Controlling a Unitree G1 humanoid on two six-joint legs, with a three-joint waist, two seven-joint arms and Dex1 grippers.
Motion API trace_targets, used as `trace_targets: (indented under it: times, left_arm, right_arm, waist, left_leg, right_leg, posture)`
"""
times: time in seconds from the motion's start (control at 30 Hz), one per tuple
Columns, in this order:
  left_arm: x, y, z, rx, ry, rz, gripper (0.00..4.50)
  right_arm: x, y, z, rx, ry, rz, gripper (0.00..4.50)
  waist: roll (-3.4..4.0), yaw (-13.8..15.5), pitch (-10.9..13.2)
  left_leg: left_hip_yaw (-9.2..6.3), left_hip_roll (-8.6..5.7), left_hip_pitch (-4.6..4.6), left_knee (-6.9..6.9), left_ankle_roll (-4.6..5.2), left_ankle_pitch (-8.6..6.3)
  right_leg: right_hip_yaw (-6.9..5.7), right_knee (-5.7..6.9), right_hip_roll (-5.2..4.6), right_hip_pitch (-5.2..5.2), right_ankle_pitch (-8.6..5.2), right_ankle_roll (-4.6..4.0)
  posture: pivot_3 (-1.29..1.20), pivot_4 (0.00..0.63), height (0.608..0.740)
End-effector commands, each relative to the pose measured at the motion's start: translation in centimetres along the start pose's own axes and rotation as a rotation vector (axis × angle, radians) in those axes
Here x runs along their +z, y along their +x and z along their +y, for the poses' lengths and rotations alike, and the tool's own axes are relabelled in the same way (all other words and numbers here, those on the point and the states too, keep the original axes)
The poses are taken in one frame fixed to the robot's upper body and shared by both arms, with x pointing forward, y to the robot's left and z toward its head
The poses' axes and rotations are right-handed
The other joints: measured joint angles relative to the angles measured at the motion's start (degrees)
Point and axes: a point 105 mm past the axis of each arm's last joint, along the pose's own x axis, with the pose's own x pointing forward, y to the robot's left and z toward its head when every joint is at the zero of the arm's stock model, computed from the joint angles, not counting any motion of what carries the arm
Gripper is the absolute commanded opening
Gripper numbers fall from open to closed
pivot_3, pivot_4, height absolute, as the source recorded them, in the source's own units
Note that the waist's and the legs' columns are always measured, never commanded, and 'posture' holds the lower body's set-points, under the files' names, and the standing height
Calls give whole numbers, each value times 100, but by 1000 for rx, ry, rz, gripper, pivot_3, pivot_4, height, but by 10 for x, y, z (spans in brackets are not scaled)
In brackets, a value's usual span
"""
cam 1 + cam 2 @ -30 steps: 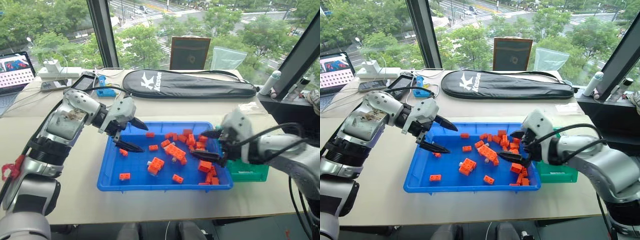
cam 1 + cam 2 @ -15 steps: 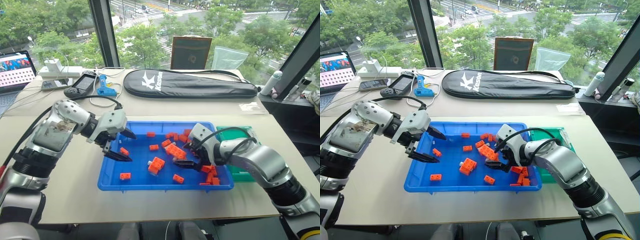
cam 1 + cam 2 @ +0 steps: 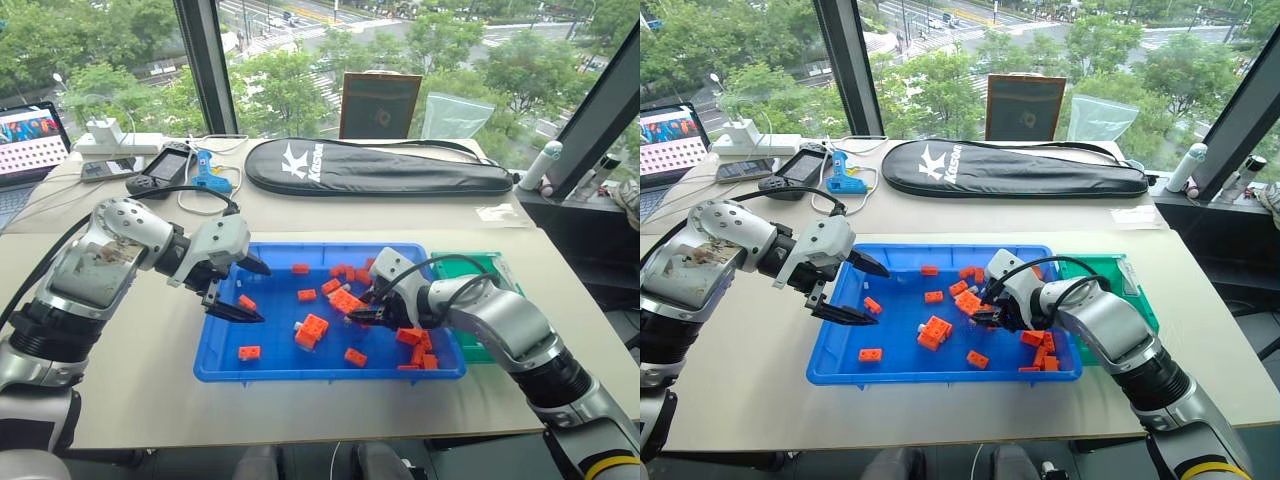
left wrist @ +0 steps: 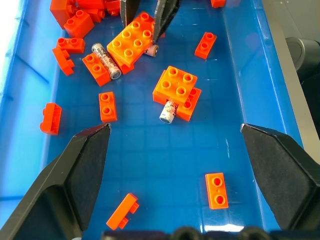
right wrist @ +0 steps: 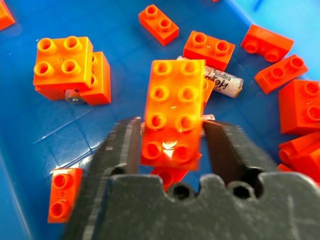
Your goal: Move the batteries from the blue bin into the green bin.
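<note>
Right gripper [image 5: 170, 145] was clamped on a long orange brick [image 5: 172, 112] inside the blue bin [image 3: 215, 355]; left gripper [image 3: 247, 292] hovered spread. Green bin [image 3: 490, 272] alongside. Batteries [image 4: 106, 60] lay among bricks.

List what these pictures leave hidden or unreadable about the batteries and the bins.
- Battery: in the left wrist view, mostly hidden under an orange brick; one end shows.
- Battery: in the right wrist view, partly covered by the long brick between the right gripper fingers.
- Total battery count: bricks may cover more.
- Green bin: inside hidden by the right arm.
</note>
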Motion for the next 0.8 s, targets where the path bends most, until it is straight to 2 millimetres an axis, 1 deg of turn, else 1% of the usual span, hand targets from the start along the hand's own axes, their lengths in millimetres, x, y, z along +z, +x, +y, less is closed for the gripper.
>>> trace_targets:
  times: [0.03, 0.17, 0.3, 0.37, 0.43, 0.53, 0.6, 0.7, 0.8]
  left_arm:
    - [8, -6, 0, 3, 20, -13, 4500]
    - [8, -6, 2, -1, 21, -15, 4500]
    - [11, -5, 4, -5, 24, -30, 4500]
    - [13, -4, 4, -12, 22, -45, 4500]
    - [14, -3, 4, -21, 22, -55, 4500]
    - [16, 0, 3, -31, 20, -65, 4500]
    - [18, 1, 1, -49, 18, -80, 4500]
    - [23, 2, 0, -72, 29, -106, 4500]
    - [27, 4, 3, -72, 30, -119, 4500]
  right_arm:
    - [25, -13, -6, -24, -12, -104, 1081]
    - [38, -26, -10, -28, -7, -145, 1074]
    - [52, -50, -18, -52, 1, -194, 1068]
    - [51, -61, -21, -64, -6, -187, 1067]
    - [41, -70, -21, -73, -32, -139, 1061]
    - [22, -79, -14, -47, -44, -50, 1057]
    - [8, -85, -3, 10, -40, 9, 1057]
    - [-7, -85, 6, 37, -32, 62, 1057]
    - [-26, -84, 23, 111, -59, 153, 1057]
  waist:
    - [0, 0, 0]
    - [0, 1, 0]
    - [0, 3, 0]
    - [0, 10, 0]
    - [0, 27, 0]
    - [0, 38, 0]
    - [0, 22, 0]
    - [0, 1, 0]
    - [0, -21, 1]
  left_leg:
    - [0, 0, 0, 0, 0, 0]
    - [0, 0, 0, 0, 0, 0]
    - [-1, 0, 0, 0, 0, 0]
    - [0, 0, -1, 0, 0, 0]
    - [-1, 0, -1, -1, 0, 0]
    - [0, -3, -2, -1, 1, -1]
    - [0, -2, -1, -1, 3, -2]
    - [-4, -1, -1, -1, 3, -2]
    - [-3, -1, 2, 2, 3, -2]
  right_leg:
    - [0, 0, 0, 0, 0, 0]
    - [0, 0, 0, 0, 0, 0]
    - [0, 1, 0, 0, 0, 0]
    - [0, 0, -1, 0, 0, 0]
    - [-1, -2, -1, 2, 0, 0]
    - [-1, -4, -4, 2, -1, 1]
    - [-1, -5, -3, 3, -1, 1]
    - [-2, -3, -1, 3, -3, 1]
    - [0, 1, -1, 3, -2, 0]
  posture:
    - [0, 150, 740]
    - [0, 150, 740]
    - [0, 150, 740]
    - [0, 150, 740]
    - [0, 150, 740]
    - [0, 150, 740]
    - [0, 150, 740]
    - [0, 150, 740]
    - [0, 150, 740]
